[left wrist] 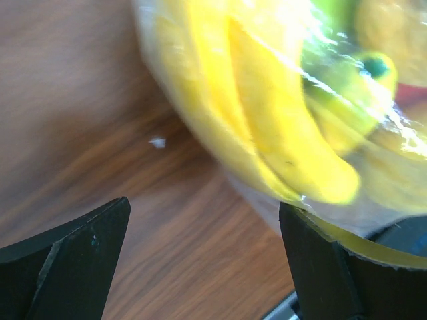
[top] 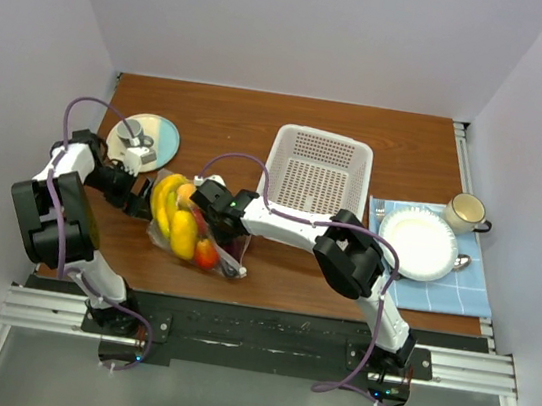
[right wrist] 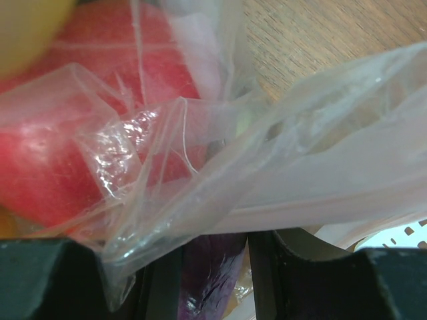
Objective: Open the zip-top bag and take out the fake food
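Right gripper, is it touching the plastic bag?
Touching. The right wrist view shows a dark purple fake food item held in the narrow gap of the right gripper and clear film of the zip-top bag draped over one of its fingers.

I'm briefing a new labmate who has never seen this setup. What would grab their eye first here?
The clear zip-top bag, stuffed with bright yellow bananas and a red fruit, lies left of centre, flanked by the left hand and the right hand. Next come the white basket behind it, and the white plate on a blue cloth at the right.
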